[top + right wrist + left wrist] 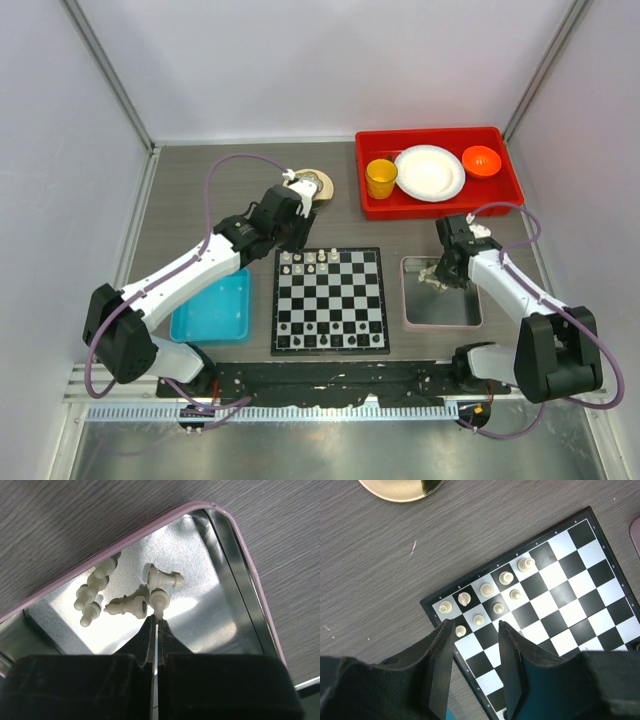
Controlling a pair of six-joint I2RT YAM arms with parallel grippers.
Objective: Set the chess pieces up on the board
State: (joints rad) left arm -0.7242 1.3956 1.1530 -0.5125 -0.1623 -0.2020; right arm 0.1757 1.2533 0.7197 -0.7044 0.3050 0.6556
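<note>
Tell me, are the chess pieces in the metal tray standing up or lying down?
Lying down. The right wrist view shows the loose chess pieces tipped on their sides in the tray.

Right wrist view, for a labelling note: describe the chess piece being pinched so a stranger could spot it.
Find the pink-rimmed metal tray right of the board. Among the cream pieces in it, the pinched piece has its round base poking out beyond the right gripper's shut fingertips; its neighbours lie loose.

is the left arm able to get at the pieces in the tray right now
Probably not: the tray lies across the board from the left gripper, and the right gripper is down in it, shut on a piece.
</note>
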